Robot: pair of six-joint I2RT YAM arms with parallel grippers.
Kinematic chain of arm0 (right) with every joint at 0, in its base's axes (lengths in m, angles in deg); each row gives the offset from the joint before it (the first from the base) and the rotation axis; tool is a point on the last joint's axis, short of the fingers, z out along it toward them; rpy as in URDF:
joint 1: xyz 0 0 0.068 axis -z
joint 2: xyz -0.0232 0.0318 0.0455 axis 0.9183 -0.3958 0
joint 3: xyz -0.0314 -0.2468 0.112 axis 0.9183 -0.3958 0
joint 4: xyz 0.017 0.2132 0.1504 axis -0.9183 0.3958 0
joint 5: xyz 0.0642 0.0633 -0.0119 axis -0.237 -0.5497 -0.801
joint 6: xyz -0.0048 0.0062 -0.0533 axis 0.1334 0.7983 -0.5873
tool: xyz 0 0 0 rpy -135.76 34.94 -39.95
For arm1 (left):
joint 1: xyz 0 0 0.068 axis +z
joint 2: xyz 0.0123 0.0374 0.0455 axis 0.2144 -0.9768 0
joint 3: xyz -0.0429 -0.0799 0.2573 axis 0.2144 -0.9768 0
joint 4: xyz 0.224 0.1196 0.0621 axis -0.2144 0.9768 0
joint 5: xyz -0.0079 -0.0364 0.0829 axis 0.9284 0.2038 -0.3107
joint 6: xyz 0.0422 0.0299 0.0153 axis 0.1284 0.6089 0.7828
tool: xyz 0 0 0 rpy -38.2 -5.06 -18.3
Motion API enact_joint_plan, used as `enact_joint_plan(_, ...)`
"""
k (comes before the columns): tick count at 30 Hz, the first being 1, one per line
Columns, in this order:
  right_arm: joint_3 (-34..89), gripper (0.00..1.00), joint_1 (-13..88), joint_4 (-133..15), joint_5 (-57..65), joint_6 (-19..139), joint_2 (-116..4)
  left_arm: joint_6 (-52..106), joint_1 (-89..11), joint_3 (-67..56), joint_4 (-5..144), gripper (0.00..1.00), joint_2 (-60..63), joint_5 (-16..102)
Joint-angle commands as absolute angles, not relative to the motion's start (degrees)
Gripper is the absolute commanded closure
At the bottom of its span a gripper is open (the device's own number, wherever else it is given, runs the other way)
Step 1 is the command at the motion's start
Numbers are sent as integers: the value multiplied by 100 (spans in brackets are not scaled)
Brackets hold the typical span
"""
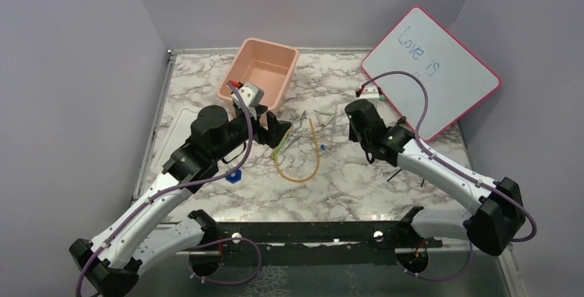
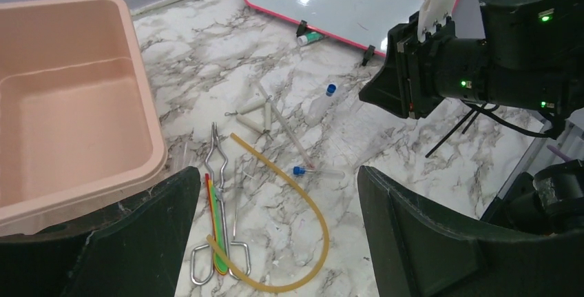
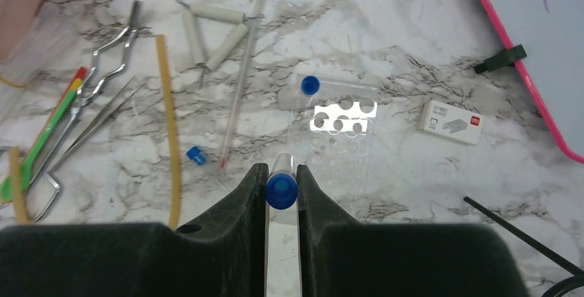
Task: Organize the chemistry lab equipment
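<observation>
On the left, your left arm (image 1: pixel 151 200) is stretching diagonally up from its base over the tabletop (image 1: pixel 358 180), its wrist bending down beside the pink tub (image 1: pixel 262 69). The left claw (image 2: pixel 279 173) is hanging above the scattered equipment with its fingers standing wide apart and nothing between them. Under it the metal tongs (image 2: pixel 219 162) and the green-handled tool (image 2: pixel 220 242) are lying side by side, and the amber rubber tube (image 2: pixel 306 200) is curving in a U, one end crossing over their handle ends. A blue piece (image 1: pixel 234 175) is sitting on the marble near the left forearm, too small for you to make out. Toward the middle, a wire triangle (image 3: pixel 206 32) with white sleeves, a thin glass rod (image 3: pixel 241 90) and a blue-capped clear tube (image 3: pixel 196 154) are lying near one another. Further right, your right arm (image 1: pixel 441 169) is reaching in from its base with the wrist tipping down. The right claw (image 3: pixel 280 173) is clamping on a blue-capped clear tube (image 3: pixel 281 190), whose lower length is disappearing between the fingers. Just beyond it a transparent rack (image 3: pixel 341 121) is standing upright, hard to read against the marble pattern. A small white box (image 3: pixel 451 121) is resting near the red-framed whiteboard (image 1: pixel 430 69), which is only partly showing in either wrist view.
</observation>
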State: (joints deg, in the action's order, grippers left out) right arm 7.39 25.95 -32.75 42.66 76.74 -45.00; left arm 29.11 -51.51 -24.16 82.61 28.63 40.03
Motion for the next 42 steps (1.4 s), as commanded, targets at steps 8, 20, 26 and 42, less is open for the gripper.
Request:
enact_joint_plan(8, -206, 86, 3366, -5098, 3906, 7989, -4897, 2611, -5173, -2656, 7888, 13, 2906, 4203)
enact_joint_plan(20, -599, 86, 3403, -5909, 3955, 7784, -5244, 2637, -5169, -2725, 7896, 13, 2897, 3981)
enact_joint_plan(26, -676, 87, 3407, -6208, 4006, 7729, -5381, 2642, -5174, -2730, 7894, 13, 2840, 3962)
enact_joint_plan(42, -250, 84, 3420, -5389, 3917, 7863, -5736, 2634, -5173, -2730, 7912, 13, 2805, 3961)
